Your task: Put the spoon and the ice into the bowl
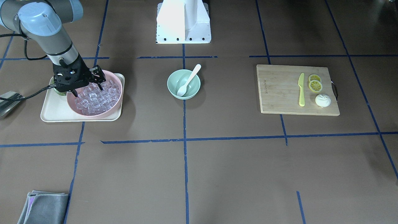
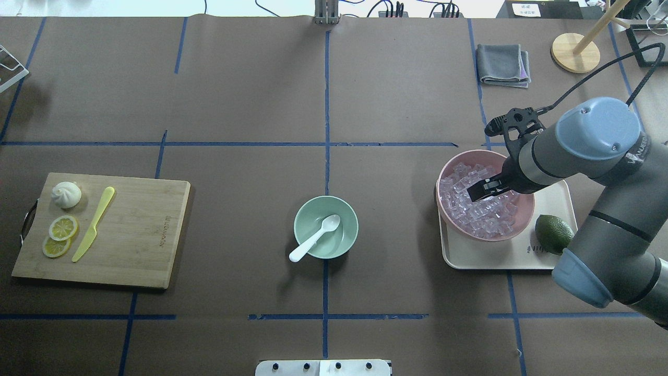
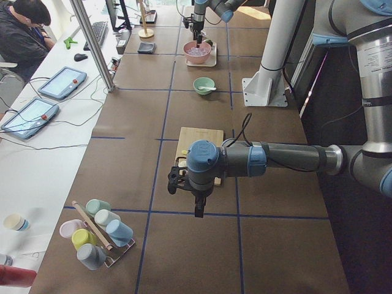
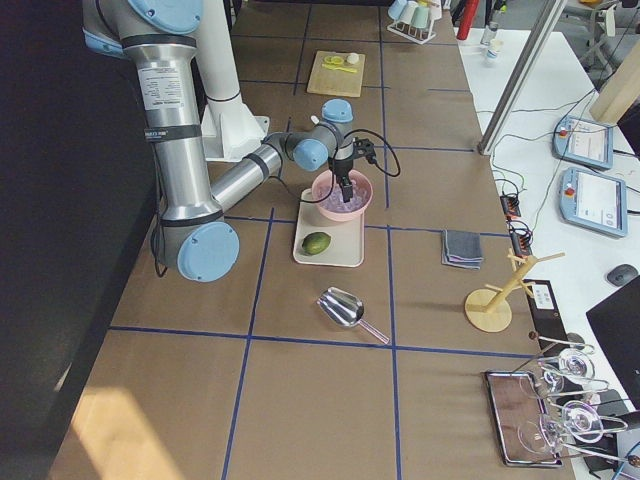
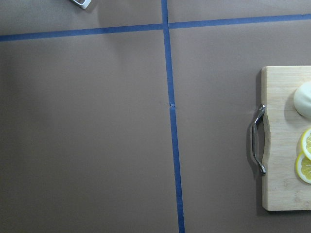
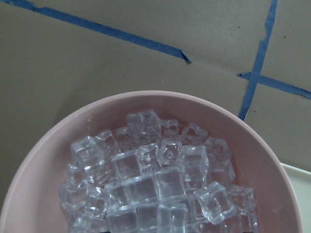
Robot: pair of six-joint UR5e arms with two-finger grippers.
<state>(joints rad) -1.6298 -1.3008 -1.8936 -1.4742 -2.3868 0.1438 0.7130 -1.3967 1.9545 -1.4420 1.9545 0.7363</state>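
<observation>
The right claw (image 1: pixel 88 88) hangs spread open over the ice (image 1: pixel 93 101) piled in the pink bowl (image 1: pixel 96 115). Whether the left claw (image 3: pixel 197 207) is open I cannot tell. The spoon (image 1: pixel 189 80) lies in the mint-green bowl (image 1: pixel 174 81) mid-tabletop (image 1: pixel 224 124).

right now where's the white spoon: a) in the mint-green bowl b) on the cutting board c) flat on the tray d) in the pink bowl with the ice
A: the spoon lies with its scoop inside the mint-green bowl and its handle sticking out over the rim, apart from the board, the pink bowl and the tray.
</observation>
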